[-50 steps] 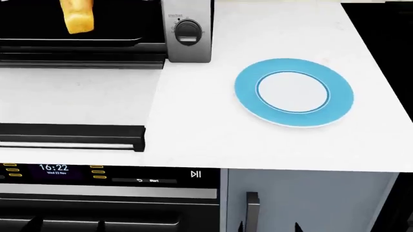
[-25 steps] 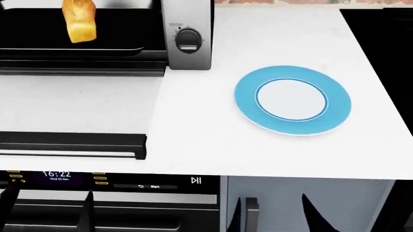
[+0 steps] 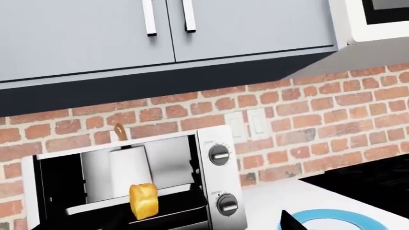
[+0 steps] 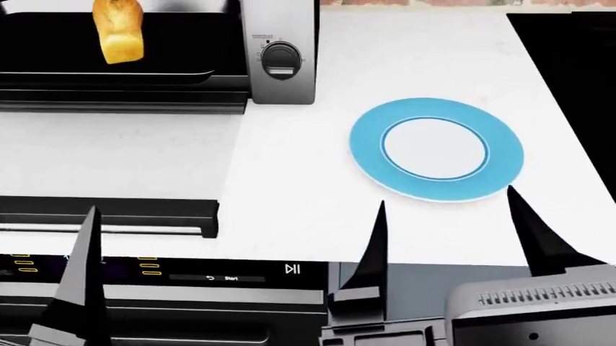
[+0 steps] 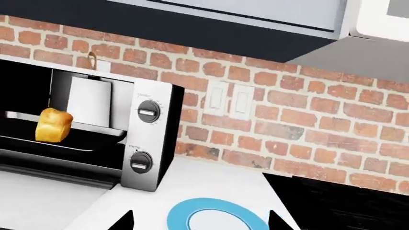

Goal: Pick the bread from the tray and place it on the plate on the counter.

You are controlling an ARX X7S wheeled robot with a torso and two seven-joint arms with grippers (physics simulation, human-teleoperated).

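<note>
From my head camera the bread (image 4: 120, 32) is clipped at the top edge, and the tray (image 4: 173, 43) under it runs off the left side, so I can't see its full width. My left pincer (image 4: 82, 285) shows only one dark finger rising from the bottom edge; my right pincer (image 4: 448, 241) shows two, their bases cut off. In both wrist views the plate (image 5: 214, 215) is cut by the lower border.

Bright even render lighting, sharp, no blur.
</note>
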